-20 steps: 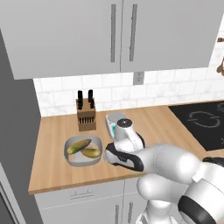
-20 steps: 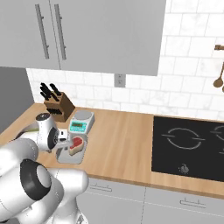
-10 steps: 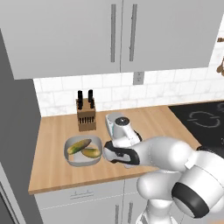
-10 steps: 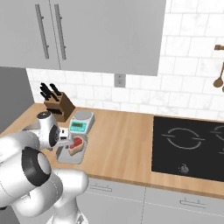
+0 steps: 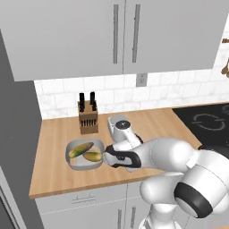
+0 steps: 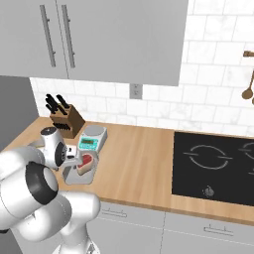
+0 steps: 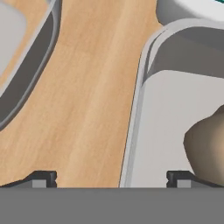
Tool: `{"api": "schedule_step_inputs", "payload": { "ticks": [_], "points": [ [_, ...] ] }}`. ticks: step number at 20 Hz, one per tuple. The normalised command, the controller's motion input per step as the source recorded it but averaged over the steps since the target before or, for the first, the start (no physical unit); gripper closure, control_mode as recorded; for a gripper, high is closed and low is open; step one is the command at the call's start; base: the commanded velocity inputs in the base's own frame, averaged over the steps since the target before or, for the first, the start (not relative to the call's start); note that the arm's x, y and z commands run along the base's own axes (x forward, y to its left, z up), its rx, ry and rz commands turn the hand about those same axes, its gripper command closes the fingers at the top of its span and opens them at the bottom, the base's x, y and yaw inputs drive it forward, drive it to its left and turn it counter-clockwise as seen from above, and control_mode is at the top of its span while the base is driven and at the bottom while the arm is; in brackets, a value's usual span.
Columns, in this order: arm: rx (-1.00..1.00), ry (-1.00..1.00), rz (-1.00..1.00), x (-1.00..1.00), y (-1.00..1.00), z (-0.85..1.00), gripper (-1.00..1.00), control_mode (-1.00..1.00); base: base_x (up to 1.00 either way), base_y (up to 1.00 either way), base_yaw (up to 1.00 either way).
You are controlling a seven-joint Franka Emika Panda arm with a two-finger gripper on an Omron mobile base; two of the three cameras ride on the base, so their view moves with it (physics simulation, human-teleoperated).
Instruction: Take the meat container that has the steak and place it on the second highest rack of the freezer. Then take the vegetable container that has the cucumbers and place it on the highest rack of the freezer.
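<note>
**Open gripper low over near wall of steak container**

The two-finger gripper [image 7: 111, 177] sat low over the light wooden countertop [image 7: 87, 100] with its jaws spread wide and nothing between them. In the hand view one dark fingertip [image 7: 41, 178] stood over bare wood and the other was inside the shallow grey rectangular meat container [image 7: 175, 109], so the jaws straddled that container's near side wall. No contact with the wall could be confirmed.

The meat container lay on the counter in front of the grey digital kitchen scale [image 6: 92, 137], just beside it. In the right base view its long axis ran roughly from the counter's front edge toward the tiled back wall. The reddish-brown steak [image 6: 85, 162] lay inside, in the half nearer the scale; its own orientation was too small to tell.

The grey round-cornered vegetable container [image 5: 83, 155] sat to the left of the meat container, apart from it, with a strip of bare wood between. Two green-yellow cucumbers [image 5: 82, 149] lay in it side by side, one slanting up to the right in the left base view, the other sloping slightly down to the right.

The wooden knife block with black handles [image 5: 88, 119] stood upright behind the vegetable container, near the wall. The black induction cooktop [image 6: 213, 161] lay well to the right.
</note>
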Motion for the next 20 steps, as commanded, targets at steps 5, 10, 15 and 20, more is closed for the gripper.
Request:
{"api": "schedule_step_inputs", "payload": {
  "ticks": [5,10,15,20],
  "points": [
    [0.00,0.00,0.00,0.00,0.00,0.00,1.00,-1.00,0.00,0.00,0.00],
    [0.00,0.00,0.00,0.00,0.00,0.00,1.00,-1.00,0.00,0.00,0.00],
    [0.00,0.00,0.00,0.00,0.00,0.00,1.00,-1.00,0.00,0.00,0.00],
    [0.00,0.00,0.00,0.00,0.00,0.00,1.00,-1.00,0.00,0.00,0.00]
  ]
}}
